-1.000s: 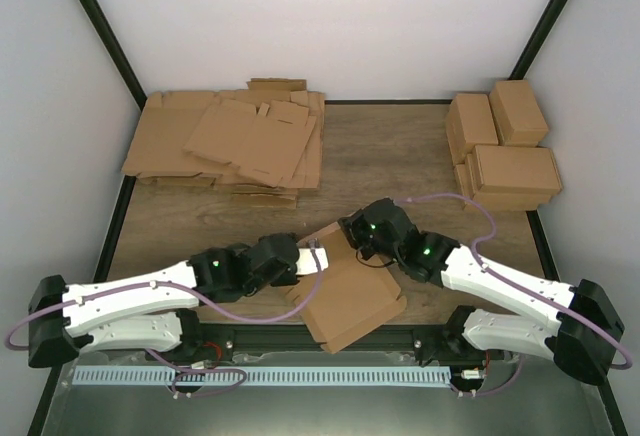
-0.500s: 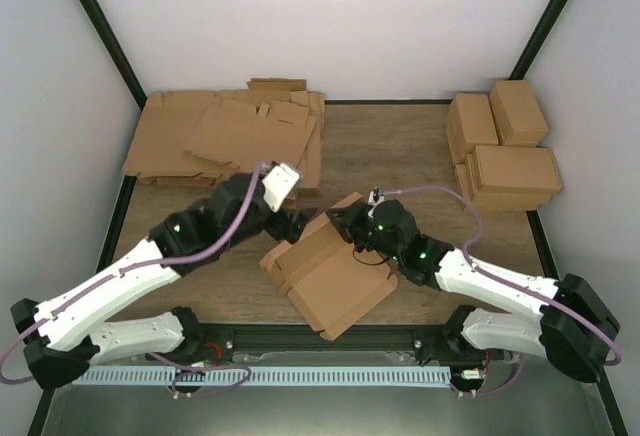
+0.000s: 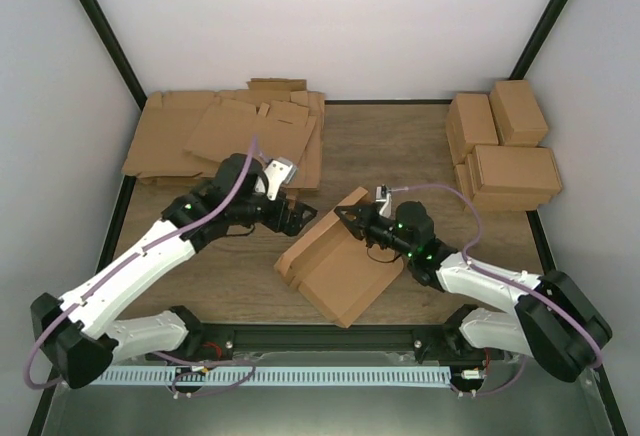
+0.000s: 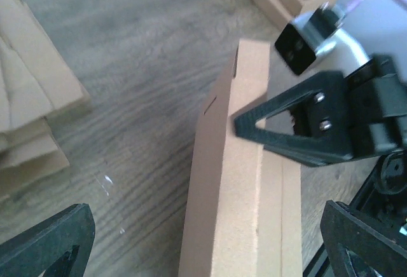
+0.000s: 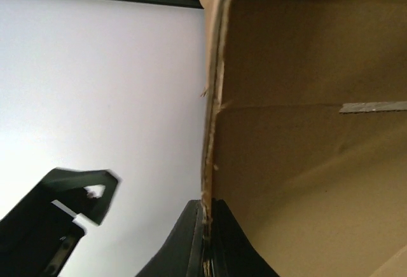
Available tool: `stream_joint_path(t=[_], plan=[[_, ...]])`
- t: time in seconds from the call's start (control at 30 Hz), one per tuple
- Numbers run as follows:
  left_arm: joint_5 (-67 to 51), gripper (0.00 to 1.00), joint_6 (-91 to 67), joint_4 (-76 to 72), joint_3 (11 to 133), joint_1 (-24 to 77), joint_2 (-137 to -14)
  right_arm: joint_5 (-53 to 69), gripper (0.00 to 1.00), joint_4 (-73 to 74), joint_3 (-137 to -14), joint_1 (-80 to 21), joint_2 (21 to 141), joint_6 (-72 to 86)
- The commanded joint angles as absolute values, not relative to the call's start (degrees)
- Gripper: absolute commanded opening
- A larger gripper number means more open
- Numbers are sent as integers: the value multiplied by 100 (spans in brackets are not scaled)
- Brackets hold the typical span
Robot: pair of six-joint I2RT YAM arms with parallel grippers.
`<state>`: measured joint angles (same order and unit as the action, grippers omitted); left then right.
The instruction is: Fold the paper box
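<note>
The paper box (image 3: 340, 274) is a brown, partly folded tray lying askew at the table's near middle, with one wall panel raised. My right gripper (image 3: 346, 219) is shut on the top edge of that raised panel; in the right wrist view the jaws (image 5: 206, 229) pinch the thin cardboard edge (image 5: 213, 131). My left gripper (image 3: 297, 214) hangs open just left of the box's far corner, holding nothing. In the left wrist view the box (image 4: 232, 188) lies between its wide-apart fingers (image 4: 48, 245), and the right gripper's black finger (image 4: 286, 128) presses on the panel.
A heap of flat cardboard sheets (image 3: 230, 141) fills the back left. Several folded boxes (image 3: 505, 151) are stacked at the back right. Black frame posts (image 3: 100, 26) bound the sides, and a rail (image 3: 320, 338) runs along the near edge.
My left gripper has opened, left the box's near-left side and swung up to just left of its far corner. The box has turned and shifted slightly right, with the right gripper still clamped on it.
</note>
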<state>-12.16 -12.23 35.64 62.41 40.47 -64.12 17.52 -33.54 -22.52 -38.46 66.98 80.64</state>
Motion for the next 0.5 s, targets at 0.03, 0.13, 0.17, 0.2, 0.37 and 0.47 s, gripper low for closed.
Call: stream_joint_path(t=[0.03, 0.13, 0.17, 0.2, 0.37, 0.47], plan=[[-1662, 100, -1181, 3273, 5952, 4024, -6719, 1917, 1, -3430, -2350, -3823, 6548, 7549], [-1922, 95, -1097, 3145, 5890, 4023, -7003, 1892, 1, -3372, -2268, -3822, 6545, 7497], [-2012, 91, -1079, 3127, 5881, 4024, -7161, 1883, 1, -3373, -2216, -3822, 6556, 7501], [-2109, 87, -1061, 3109, 5880, 4018, -7285, 1877, 1, -3395, -2163, -3823, 6572, 7516], [-2691, 72, -1063, 2756, 5742, 4035, -7610, 1897, 1, -3563, -1921, -3819, 6649, 7566], [-2703, 68, -1068, 2675, 5704, 4057, -7720, 1871, 1, -3519, -1863, -3823, 6634, 7529]])
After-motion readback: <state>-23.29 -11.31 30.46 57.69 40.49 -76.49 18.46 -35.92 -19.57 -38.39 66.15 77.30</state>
